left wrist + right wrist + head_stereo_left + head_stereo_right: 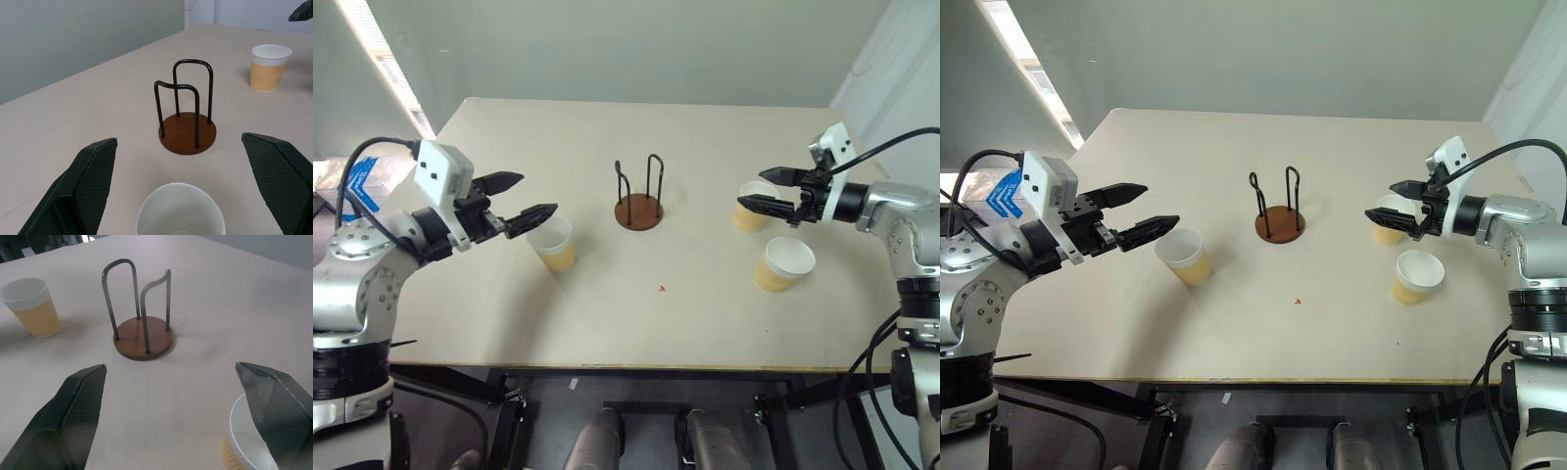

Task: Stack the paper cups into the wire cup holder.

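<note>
Pale beige bench (607, 313), matte, carrying everything below.

Left gripper (524, 199) held above the bench on its left side, pointing toward the middle; fingers (499, 181) spread wide, gripping nothing. Seen from the left wrist, one cup's open mouth sits between and just ahead of the two fingertips, not touching either.

Right gripper (759, 188) held above the bench on its right side, pointing toward the middle; fingers (769, 206) likewise spread wide and empty. Hangs over the far right-hand cup, one fingertip overlapping its rim in the head views; contact cannot be judged.

Wire cup holder (638, 210) near bench centre, upright: round reddish-brown disc base with two thin black wire loops rising from it. Nothing inside the loops.

Paper cups, three, all upright, mouths up, none in the holder:
- left cup (553, 243), left of the holder, just beside the left gripper's fingertips.
- far right cup (750, 217), right of the holder, partly covered by the right gripper.
- near right cup (785, 263), closer to the bench's front edge, just beside the far right cup, clear of the right gripper.

Tiny red mark (662, 288) on the bench surface, in front of the holder.
</note>
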`<action>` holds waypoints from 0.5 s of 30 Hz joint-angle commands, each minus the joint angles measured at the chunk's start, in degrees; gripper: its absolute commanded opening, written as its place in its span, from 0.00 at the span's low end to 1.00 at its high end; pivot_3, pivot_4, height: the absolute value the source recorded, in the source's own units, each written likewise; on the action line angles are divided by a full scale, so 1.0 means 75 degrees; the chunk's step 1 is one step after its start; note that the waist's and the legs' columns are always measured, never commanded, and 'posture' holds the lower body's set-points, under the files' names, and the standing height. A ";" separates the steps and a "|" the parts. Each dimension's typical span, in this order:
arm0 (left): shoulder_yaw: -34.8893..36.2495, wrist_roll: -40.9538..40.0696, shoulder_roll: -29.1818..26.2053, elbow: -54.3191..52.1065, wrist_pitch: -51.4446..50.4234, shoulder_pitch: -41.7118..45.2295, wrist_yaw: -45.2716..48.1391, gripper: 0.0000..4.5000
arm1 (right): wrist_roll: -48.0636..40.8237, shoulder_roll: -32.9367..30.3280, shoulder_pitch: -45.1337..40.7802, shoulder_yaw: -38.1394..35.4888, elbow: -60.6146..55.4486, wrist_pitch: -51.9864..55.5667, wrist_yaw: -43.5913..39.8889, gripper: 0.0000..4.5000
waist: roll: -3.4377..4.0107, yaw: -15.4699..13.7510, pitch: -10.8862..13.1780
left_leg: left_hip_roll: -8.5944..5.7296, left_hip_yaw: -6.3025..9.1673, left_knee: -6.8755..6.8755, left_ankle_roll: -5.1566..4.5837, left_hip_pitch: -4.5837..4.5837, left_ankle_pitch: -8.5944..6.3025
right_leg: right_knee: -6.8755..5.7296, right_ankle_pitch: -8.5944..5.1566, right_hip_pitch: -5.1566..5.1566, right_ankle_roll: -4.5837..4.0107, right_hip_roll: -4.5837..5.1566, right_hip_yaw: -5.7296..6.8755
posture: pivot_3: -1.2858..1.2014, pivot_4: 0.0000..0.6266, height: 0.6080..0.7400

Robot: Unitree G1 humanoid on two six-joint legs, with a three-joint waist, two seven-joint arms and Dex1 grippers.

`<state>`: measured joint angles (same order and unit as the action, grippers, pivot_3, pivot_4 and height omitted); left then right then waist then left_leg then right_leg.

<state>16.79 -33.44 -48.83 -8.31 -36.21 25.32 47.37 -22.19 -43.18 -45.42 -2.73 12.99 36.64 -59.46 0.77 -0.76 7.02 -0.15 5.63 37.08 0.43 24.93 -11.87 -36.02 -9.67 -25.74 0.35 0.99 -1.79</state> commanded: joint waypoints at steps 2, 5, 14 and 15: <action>0.0090 -0.0012 -0.0057 -0.0119 0.0098 0.0133 0.0014 1.00 | 0.0024 -0.0137 -0.0103 -0.0144 -0.0140 -0.0126 0.0012 0.99 | 0.0000 0.0002 0.0000 | 0.0000 0.0000 0.0000 0.0000 0.0000 0.0000 | 0.0000 0.0000 0.0000 0.0000 0.0000 0.0000 | 0.52 0.24 1.00; 0.0070 -0.0018 0.0001 -0.0128 0.0116 0.0166 -0.0021 1.00 | 0.0033 -0.0178 -0.0144 -0.0158 -0.0063 -0.0118 -0.0013 0.99 | 0.0000 0.0001 0.0000 | 0.0000 0.0000 0.0000 0.0000 0.0000 0.0000 | 0.0000 0.0000 0.0000 0.0000 0.0000 0.0000 | 0.52 0.24 1.00; -0.0140 -0.0089 0.0187 0.0037 0.0201 0.0428 0.0286 1.00 | -0.0444 -0.0447 -0.0075 -0.0388 -0.0788 0.0638 -0.0125 0.99 | 0.0000 -0.0003 0.0000 | 0.0000 0.0001 0.0000 0.0001 0.0000 0.0000 | 0.0000 0.0000 0.0001 0.0000 0.0000 0.0001 | 0.52 0.24 1.00; -0.0229 -0.0066 0.0201 0.0107 0.0212 0.0534 0.0364 1.00 | -0.0520 -0.0466 -0.0009 -0.0444 -0.0952 0.0774 -0.0081 0.99 | 0.0000 -0.0007 0.0000 | 0.0000 0.0000 0.0001 0.0001 0.0000 0.0001 | 0.0000 0.0000 0.0002 0.0000 0.0000 0.0001 | 0.52 0.24 1.00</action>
<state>14.99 -33.54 -47.18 -7.34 -35.92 27.78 49.03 -24.34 -45.50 -45.26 -3.70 9.13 41.30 -60.25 0.77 -0.81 7.02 -0.15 5.63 37.08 0.45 24.93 -11.85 -36.03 -9.67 -25.73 0.35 0.99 -1.78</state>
